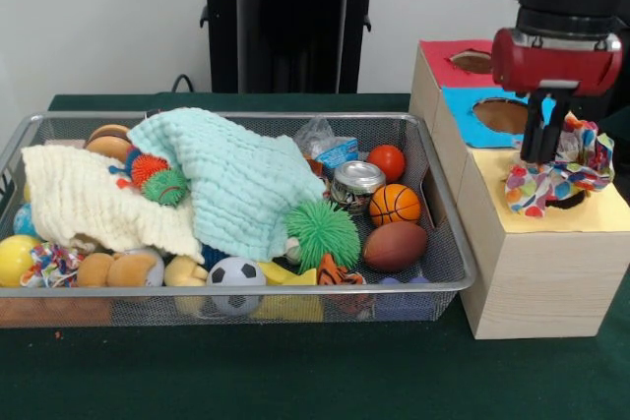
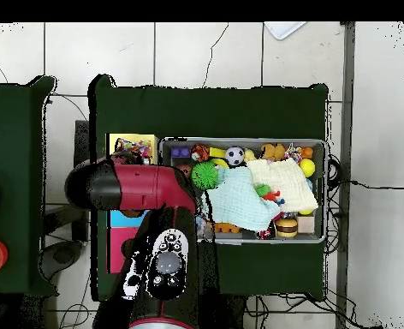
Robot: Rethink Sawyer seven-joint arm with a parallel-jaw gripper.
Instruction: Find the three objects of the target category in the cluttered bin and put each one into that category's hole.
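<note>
Right now a ruffled white cloth (image 1: pixel 558 177) (red, blue, yellow and green spots) drapes over the yellow box's hole (image 1: pixel 568 201), pinched in the closed gripper (image 1: pixel 544 154).

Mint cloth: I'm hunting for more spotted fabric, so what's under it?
The mint cloth overlaps the cream cloth and the green spiky ball. Anything beneath its middle is hidden.
</note>
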